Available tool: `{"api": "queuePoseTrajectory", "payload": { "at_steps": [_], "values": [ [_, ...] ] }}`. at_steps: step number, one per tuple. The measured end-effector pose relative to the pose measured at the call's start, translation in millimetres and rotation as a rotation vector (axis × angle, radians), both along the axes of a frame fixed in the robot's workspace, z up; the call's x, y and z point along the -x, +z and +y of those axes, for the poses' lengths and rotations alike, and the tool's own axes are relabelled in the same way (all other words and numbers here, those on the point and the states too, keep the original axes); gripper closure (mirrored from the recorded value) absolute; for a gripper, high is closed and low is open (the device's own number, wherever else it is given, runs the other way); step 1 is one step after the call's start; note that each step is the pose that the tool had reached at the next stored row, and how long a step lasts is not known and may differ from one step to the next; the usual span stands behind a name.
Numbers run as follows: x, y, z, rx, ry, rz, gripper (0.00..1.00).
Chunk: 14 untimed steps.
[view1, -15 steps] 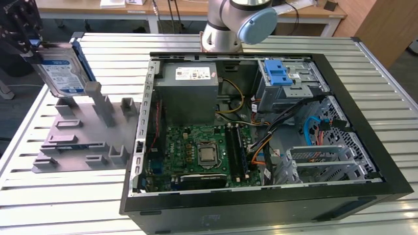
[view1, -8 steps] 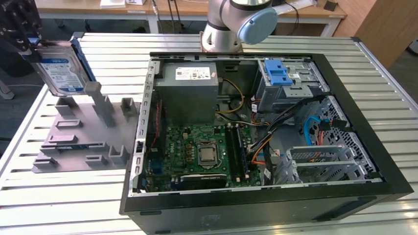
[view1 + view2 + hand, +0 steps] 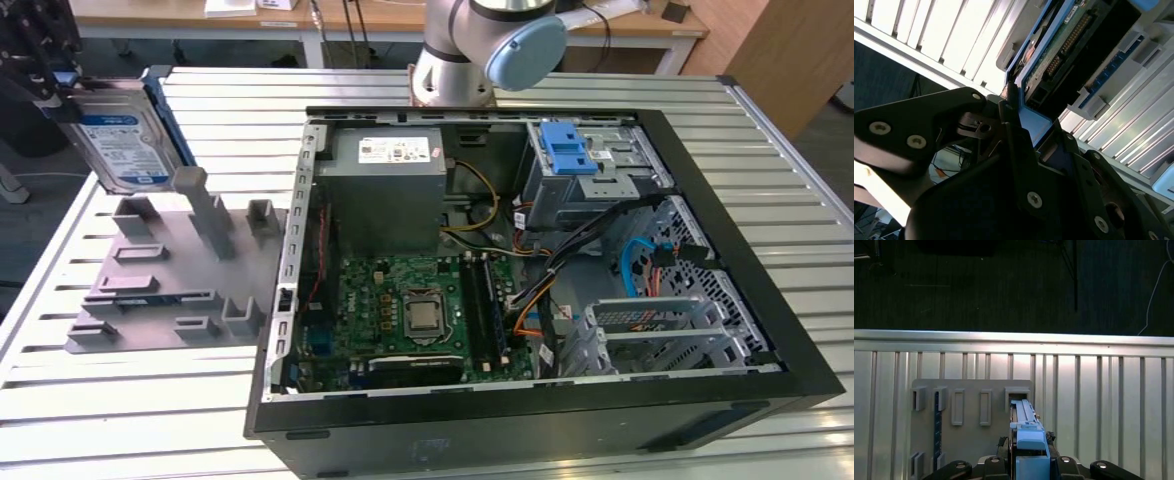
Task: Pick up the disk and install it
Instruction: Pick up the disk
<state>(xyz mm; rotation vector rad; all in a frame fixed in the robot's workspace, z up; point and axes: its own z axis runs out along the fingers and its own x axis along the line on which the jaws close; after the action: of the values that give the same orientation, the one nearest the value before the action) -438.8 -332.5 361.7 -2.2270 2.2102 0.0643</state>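
Gripper (image 3: 1030,461) clenched on the disk (image 3: 118,140), pinching across its blue rails. The disk hangs edge-down at the slot of the grey fixture plate (image 3: 163,275); cannot tell if it is clear. Open PC chassis (image 3: 534,400) sits at the plate's three o'clock, with the drive cage (image 3: 587,165) toward one o'clock. Judgement: lift straight and avoid the posts.

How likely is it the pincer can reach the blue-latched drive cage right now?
Likely yes: the computer case is open, so the drive cage lies exposed. The pincer, shut on the disk, hangs beyond the case at the exterior view's left, with the case's wall and power supply standing between.
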Motion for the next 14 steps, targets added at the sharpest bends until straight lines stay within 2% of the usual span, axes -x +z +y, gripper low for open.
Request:
{"api": "queuePoseTrajectory", "payload": {
  "at_steps": [6,14],
  "values": [
    [0.0,4.8,0.0,0.0,0.0,0.0001,0.63],
    [0.0,17.4,0.0,-0.0003,0.0,-0.0003,0.63]
  ]
}}
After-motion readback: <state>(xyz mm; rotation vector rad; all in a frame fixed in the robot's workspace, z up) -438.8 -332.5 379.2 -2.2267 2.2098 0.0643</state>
